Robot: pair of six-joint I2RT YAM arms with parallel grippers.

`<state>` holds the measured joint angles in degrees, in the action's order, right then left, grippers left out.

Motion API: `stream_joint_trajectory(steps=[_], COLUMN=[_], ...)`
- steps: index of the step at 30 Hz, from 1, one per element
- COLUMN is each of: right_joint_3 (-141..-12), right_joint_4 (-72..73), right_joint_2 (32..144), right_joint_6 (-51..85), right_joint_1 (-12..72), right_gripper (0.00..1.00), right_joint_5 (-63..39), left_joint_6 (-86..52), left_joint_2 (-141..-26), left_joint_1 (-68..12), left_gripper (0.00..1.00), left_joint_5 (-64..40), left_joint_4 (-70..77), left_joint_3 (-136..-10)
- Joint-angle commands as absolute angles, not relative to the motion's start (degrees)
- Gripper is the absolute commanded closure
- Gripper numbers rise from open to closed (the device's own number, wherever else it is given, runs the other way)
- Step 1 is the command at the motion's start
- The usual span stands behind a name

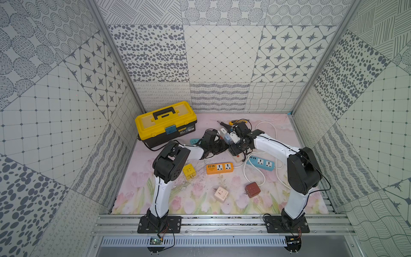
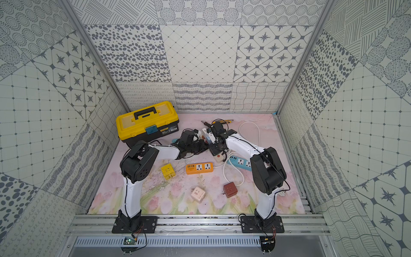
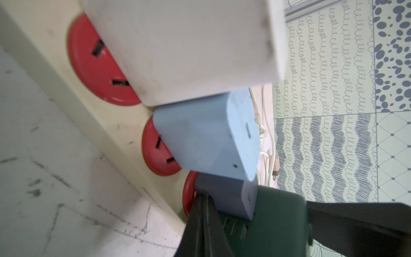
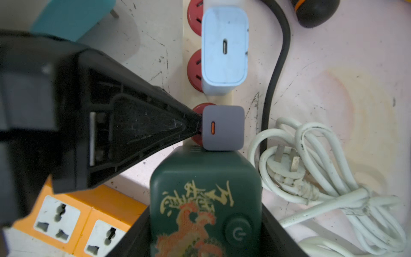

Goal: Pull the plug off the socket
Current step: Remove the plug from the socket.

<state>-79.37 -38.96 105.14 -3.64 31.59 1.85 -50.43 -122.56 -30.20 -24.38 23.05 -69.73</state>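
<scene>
Right fingers [image 4: 133, 241] grip green plug [image 4: 206, 169]; gold script [image 4: 195, 198] illegible

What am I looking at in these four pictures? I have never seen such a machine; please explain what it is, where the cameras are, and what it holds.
It is a robot: a left arm and a right arm, bolted to a rail at the front. The two wide pictures come from two cameras above. The two close pictures come from cameras on the wrists. On the flowered mat lie a yellow toolbox, an orange power strip, a blue power strip, a yellow adapter, a cream adapter, a brown adapter, and a white power strip that carries chargers. The right gripper is closed on the green charger. The left gripper is shut and holds nothing; its tip seems to press on that strip beside the grey charger.
</scene>
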Motion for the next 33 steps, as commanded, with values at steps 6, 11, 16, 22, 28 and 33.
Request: stream_joint_trajectory(steps=[6,11,16,22,28,33], right_joint_3=[-80.48,-82.44,-83.30,-82.94,-85.34,-87.71], right_joint_4=[-26.84,-31.87,-33.76,-31.21,-35.98,-37.14], right_joint_2=[97.13,98.08,98.34,96.28,99.81,99.52], right_joint_6=[8.08,2.32,-2.21,7.71,1.21,-2.89], right_joint_1=[27.23,32.11,34.89,26.72,31.37,35.59], right_gripper=[1.00,1.00,1.00,1.00,1.00,1.00], right_joint_5=[-16.62,-5.50,2.93,-14.26,-10.30,0.42], left_joint_6=[-51.42,-51.36,-51.31,-52.56,-52.21,-52.03], left_joint_2=[-125.24,-125.36,-125.24,-124.70,-124.83,-124.89], left_joint_1=[-30.92,-31.00,-31.03,-31.03,-31.06,-31.15], left_gripper=[1.00,1.00,1.00,1.00,1.00,1.00], left_joint_5=[-16.18,-16.19,-16.28,-15.61,-15.66,-15.67], left_joint_4=[-3.38,-4.12,-3.04,-0.85,-1.72,-2.48], left_joint_3=[-66.84,-67.34,-66.73,-65.05,-65.70,-65.97])
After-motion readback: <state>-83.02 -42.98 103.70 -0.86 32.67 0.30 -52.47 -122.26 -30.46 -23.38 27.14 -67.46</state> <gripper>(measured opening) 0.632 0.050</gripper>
